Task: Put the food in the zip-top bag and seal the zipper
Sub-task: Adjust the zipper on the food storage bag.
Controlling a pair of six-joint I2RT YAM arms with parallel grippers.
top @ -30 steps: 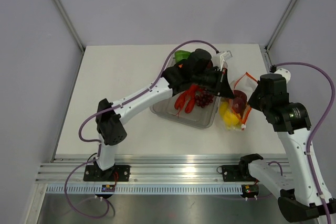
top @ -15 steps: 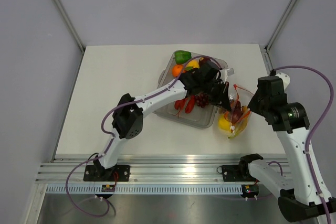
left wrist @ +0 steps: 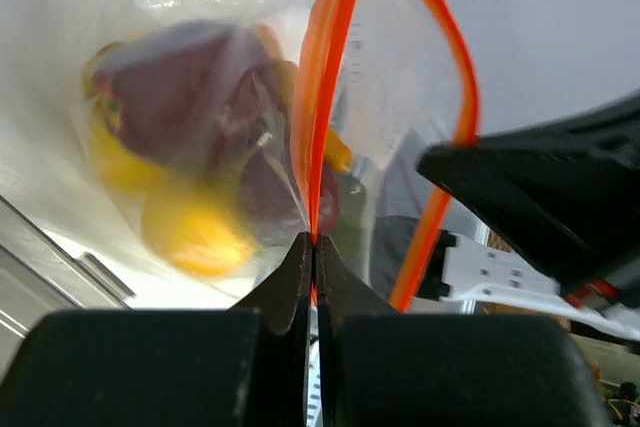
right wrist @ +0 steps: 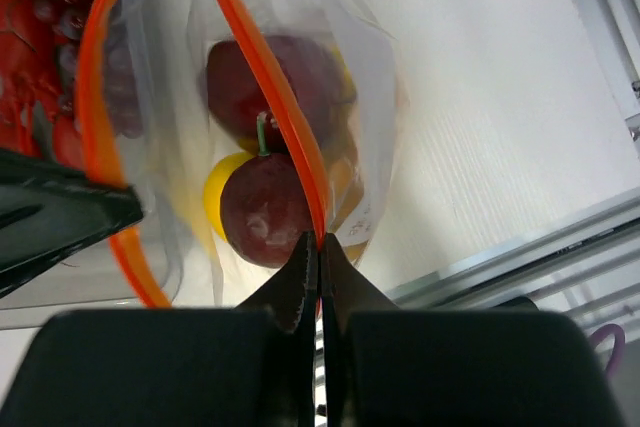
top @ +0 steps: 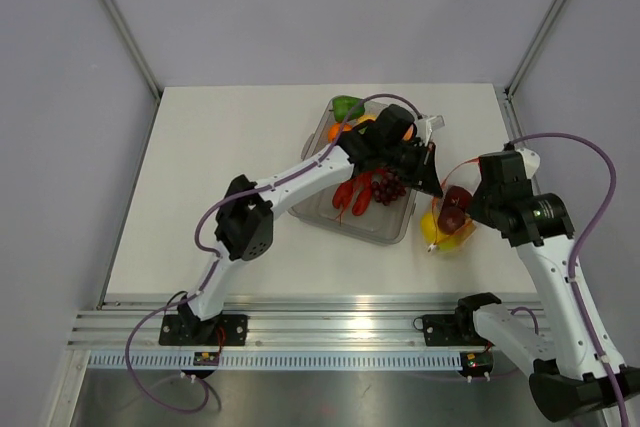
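Two pairs of fingers are each pressed together on the zipper (left wrist: 325, 97): our left fingers (left wrist: 288, 282) pinch one strip, our right fingers (right wrist: 296, 282) the other, and the mouth gapes between them. The zip-top bag (right wrist: 375, 77) holds two dark red fruits (right wrist: 262, 209) and a yellow piece (right wrist: 213, 192). It is just beside the clear tray (top: 385, 229) that stands on the bench (top: 220, 167) with the red lobster (top: 350, 195) and purple grapes (top: 390, 187) in it.

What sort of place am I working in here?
Probably a lab test cell, not a kitchen: a bare white table boxed in by plain grey panels, an aluminium rail along the near edge, and toy fruit as props.
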